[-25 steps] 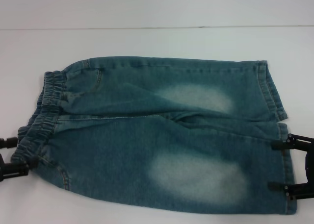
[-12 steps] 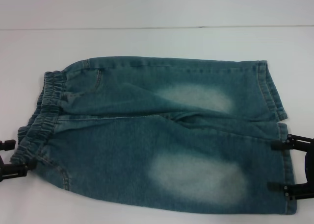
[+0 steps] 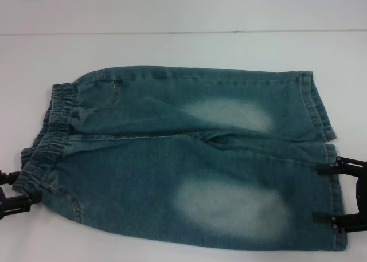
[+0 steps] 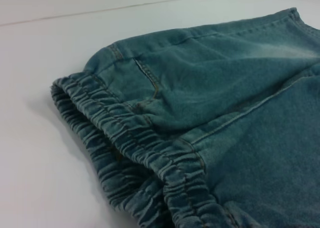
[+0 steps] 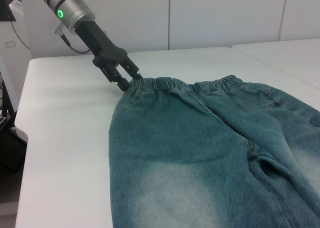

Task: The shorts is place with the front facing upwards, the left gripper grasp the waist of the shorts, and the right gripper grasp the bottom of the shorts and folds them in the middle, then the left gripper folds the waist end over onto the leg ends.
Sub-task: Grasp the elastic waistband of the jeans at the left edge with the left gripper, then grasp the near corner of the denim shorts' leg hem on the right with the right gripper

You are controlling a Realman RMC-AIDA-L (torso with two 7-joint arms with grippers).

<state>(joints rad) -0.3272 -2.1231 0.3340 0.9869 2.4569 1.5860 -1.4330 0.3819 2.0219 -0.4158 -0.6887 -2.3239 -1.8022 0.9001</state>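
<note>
Lying flat on the white table (image 3: 172, 44), the shorts (image 3: 183, 159) run with their long axis across the head view, the waist of the shorts (image 3: 49, 136) pointing toward the robot's left and the bottom of the shorts (image 3: 324, 136) toward its right. The front faces up, with pale faded patches on both thighs and a pocket seam near the waistband. At the near corner of the puckered band sits the left gripper (image 3: 11, 190); its two thin fingers stand wide apart with the edge of the elastic between them, and from the right wrist view they seem to be touching that corner, though the contact itself is too small to be sure of a firm hold. Its own wrist view shows only the ruffled band and the pocket, none of its fingers. The right gripper (image 3: 338, 196) is at the hem of the near leg, its fingers spread wide along the stitched edge, one near the crotch side and one near the outer seam, with nothing clamped. The lower edge of the near leg is inside the head view's border, and the bulk of both gripper bodies lies outside it.
</note>
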